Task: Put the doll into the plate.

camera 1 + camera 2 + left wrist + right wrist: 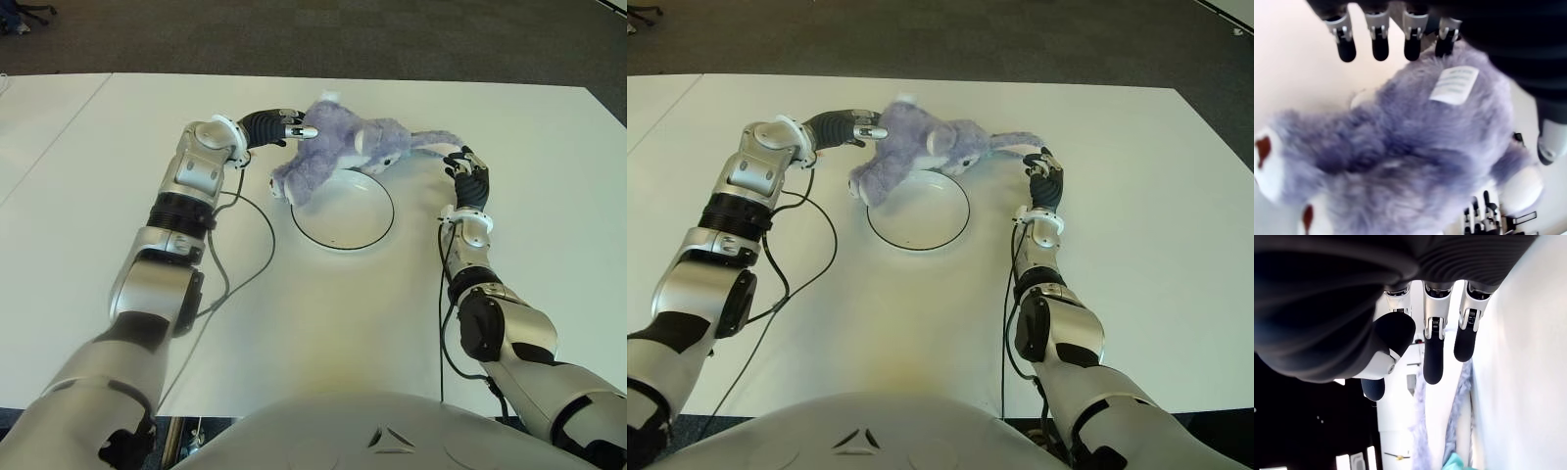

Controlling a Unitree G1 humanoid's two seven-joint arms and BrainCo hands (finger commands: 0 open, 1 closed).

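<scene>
Two hands frame the scene on my feed. My left hand (279, 127) reaches for the purple doll (338, 152) at its back end, fingers (1380, 39) over the fur near a white label (1453, 84). I see the doll hanging across the far rim of the white plate (343, 230), one leg over the near-left edge, its head off the plate towards my right. My right hand (468, 181) shows just right of the doll's ears, fingers loosely extended and gripping nothing, on the white table (323, 323).
</scene>
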